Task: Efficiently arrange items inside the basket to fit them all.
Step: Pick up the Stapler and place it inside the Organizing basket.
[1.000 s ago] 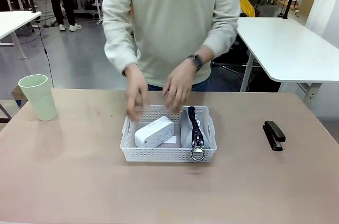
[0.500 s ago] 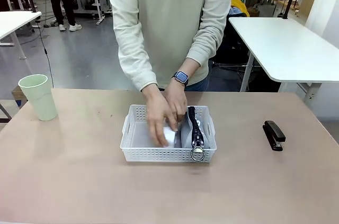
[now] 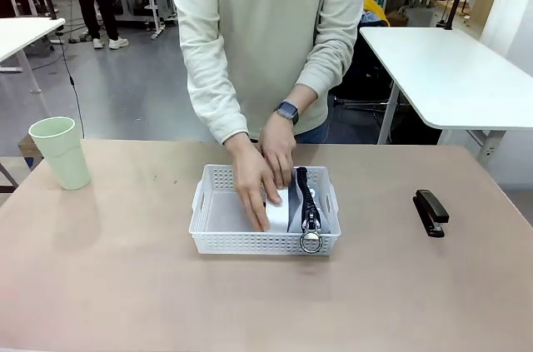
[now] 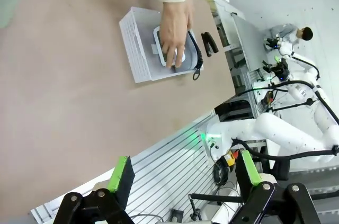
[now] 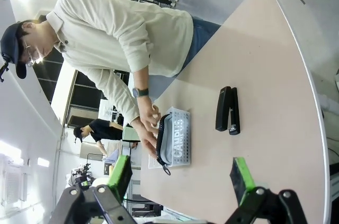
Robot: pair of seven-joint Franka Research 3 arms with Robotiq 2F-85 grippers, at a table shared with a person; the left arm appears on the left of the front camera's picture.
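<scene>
white basket (image 3: 250, 243), one box (image 3: 279, 210), one pouch (image 3: 311, 205) inside; one stapler (image 3: 430, 212), one cup (image 3: 62, 152)

Front camera: fixed at the near edge of the worktop (image 3: 125, 285), facing the person (image 3: 266, 36) at the far edge, moderately close. Both wrist cameras: rolled, well back. All three share the basket (image 3: 250, 242) mid-worktop.

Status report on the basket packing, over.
Left end effector open, empty; right end effector open, empty. Person's hands on white box beside grey pouch in basket. Stapler and cup outside on table.
</scene>
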